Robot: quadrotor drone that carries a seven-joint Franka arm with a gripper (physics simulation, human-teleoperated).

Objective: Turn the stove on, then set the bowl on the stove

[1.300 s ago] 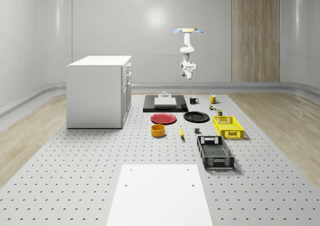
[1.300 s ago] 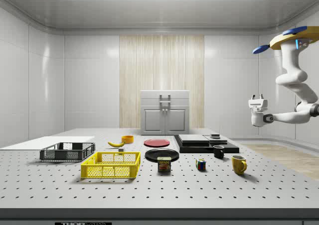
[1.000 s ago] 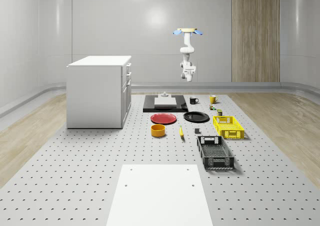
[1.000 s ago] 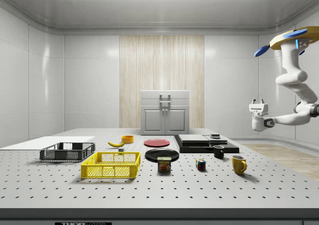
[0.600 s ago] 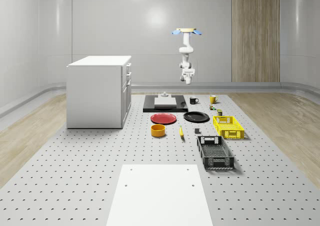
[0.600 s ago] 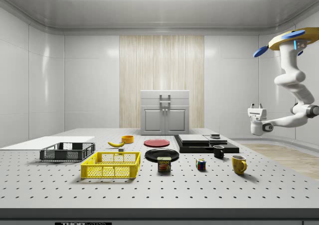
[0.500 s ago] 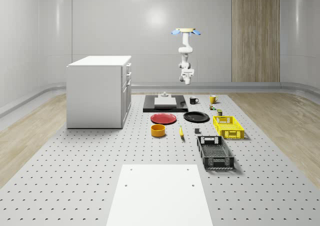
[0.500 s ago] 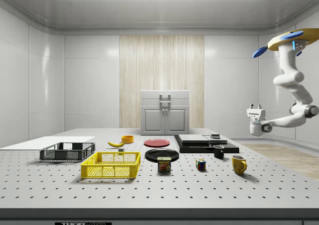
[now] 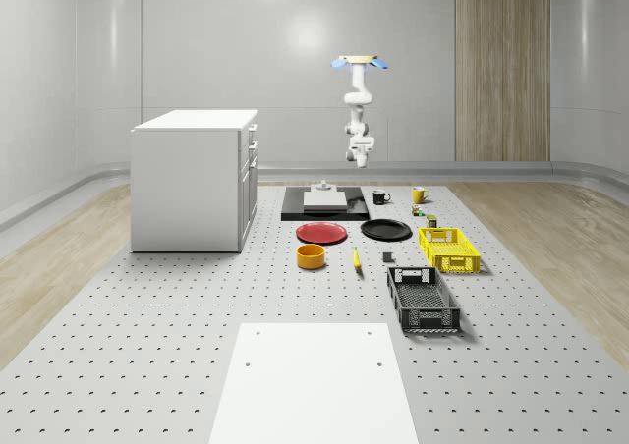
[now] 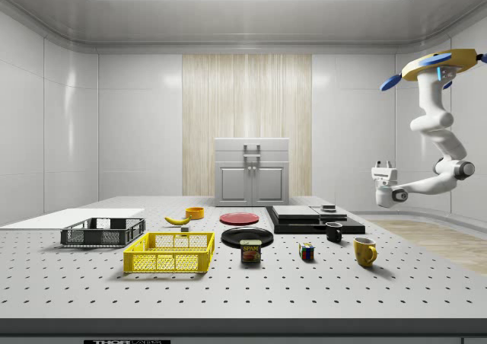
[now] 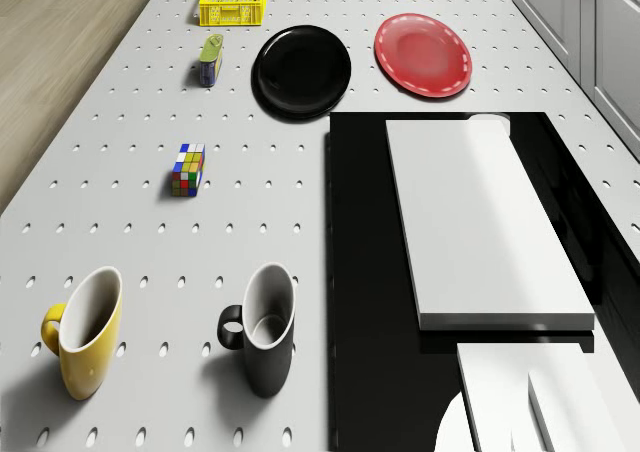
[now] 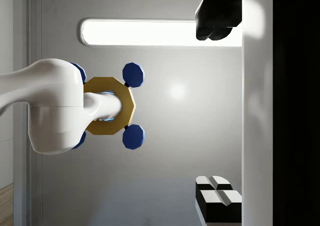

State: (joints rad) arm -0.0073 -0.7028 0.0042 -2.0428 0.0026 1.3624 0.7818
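The drone [image 10: 439,63] hovers high in the side view's upper right, beyond the table's far end. Its gripper [image 10: 383,166] points upward with its fingers parted and holding nothing. The stove [image 9: 324,204] lies on the table [image 9: 147,365], well below the gripper and toward the whole-scene view's left of it. The orange bowl [image 9: 312,256] rests on the table nearer the camera, just beside the red plate [image 9: 322,233], far from the gripper.
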